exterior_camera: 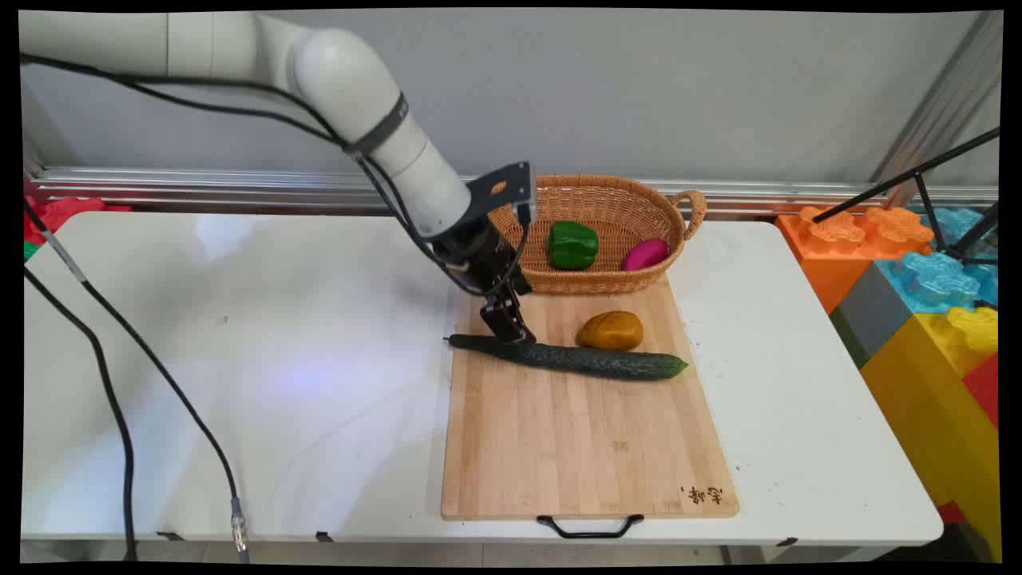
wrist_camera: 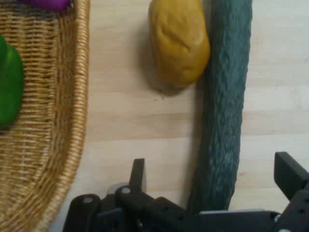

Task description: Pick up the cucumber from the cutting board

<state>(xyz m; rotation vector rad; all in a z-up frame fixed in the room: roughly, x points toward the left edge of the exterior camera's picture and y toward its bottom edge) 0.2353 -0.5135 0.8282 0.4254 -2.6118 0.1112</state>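
My black gripper [exterior_camera: 511, 331] hangs low over the stem end of a long dark green cucumber [exterior_camera: 567, 357] lying across the wooden cutting board [exterior_camera: 583, 447]. In the hand view the gripper [wrist_camera: 212, 166] is open, one finger on each side of the cucumber [wrist_camera: 224, 111], with gaps on both sides. A yellow-brown potato [exterior_camera: 611, 330] lies just behind the cucumber and touches it along one side [wrist_camera: 178, 41].
A wicker basket [exterior_camera: 607, 185] stands at the board's far end, holding a green bell pepper [exterior_camera: 572, 244] and a magenta vegetable [exterior_camera: 645, 254]. Its woven wall [wrist_camera: 58, 121] is close to my left finger. Large coloured blocks [exterior_camera: 918, 271] stand beyond the table's right edge.
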